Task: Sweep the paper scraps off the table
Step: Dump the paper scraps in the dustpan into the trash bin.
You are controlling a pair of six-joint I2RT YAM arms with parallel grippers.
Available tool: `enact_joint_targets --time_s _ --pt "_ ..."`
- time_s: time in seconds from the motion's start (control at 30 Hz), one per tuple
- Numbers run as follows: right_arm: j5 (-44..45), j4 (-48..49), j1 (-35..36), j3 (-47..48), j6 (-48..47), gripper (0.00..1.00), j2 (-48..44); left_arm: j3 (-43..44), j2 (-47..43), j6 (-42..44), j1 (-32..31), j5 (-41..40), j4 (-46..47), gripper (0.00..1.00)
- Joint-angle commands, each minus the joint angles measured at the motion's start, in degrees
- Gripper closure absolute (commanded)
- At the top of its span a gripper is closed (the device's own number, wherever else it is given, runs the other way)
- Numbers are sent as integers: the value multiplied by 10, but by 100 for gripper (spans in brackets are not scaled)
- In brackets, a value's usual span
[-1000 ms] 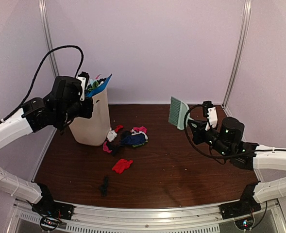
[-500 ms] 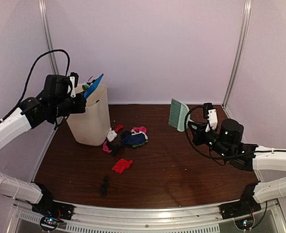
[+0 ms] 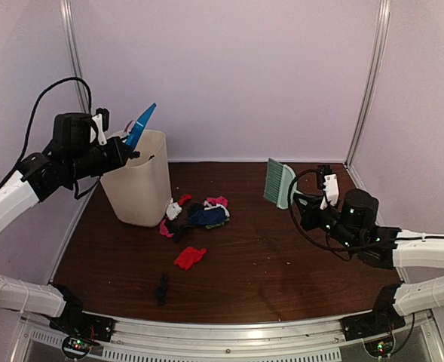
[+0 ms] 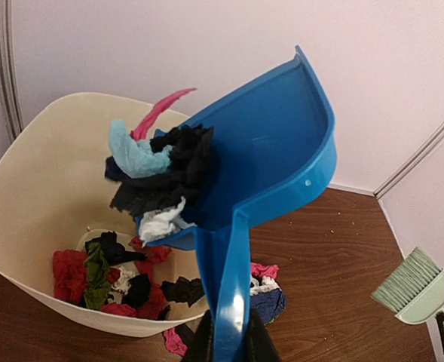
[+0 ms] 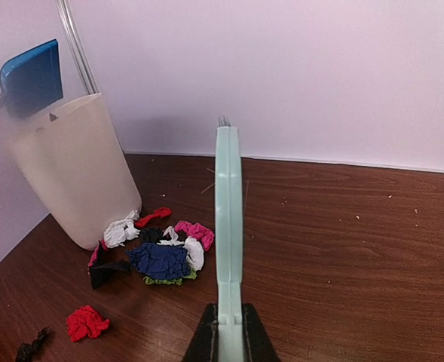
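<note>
My left pincer [image 4: 229, 343] clamps the dustpan [image 4: 274, 143] by its handle, tilted over the bin [image 4: 33, 188] so its load can slide in. My right pincer [image 5: 229, 332] grips the brush [image 5: 228, 204], held clear of the paper scraps [image 3: 195, 216] lying on the counter [image 3: 282, 256] beside the bin.

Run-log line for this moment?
left gripper: jaws shut on dustpan, tipped over bin | right gripper: jaws shut on brush, held above table | paper scraps: some in bin, pile beside it

Glossy blue plastic dustpan [image 4: 282, 143]; pale-green plastic brush [image 5: 229, 211]; crumpled matt paper scraps [image 5: 161, 260]; dark wood-grain table [image 3: 282, 264], slight sheen.
</note>
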Motion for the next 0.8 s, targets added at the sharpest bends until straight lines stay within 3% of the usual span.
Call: enact_joint_targets --time_s 0.0,0.5,0.77 --pt "11 15 -4 -5 2 100 -12 19 2 -39 6 28 26 100" --pt "4 4 -4 -8 1 100 -29 25 -13 -172 32 73 64 100" --pt "-2 -4 -4 -7 2 100 -32 -26 -42 -283 48 152 151 100"
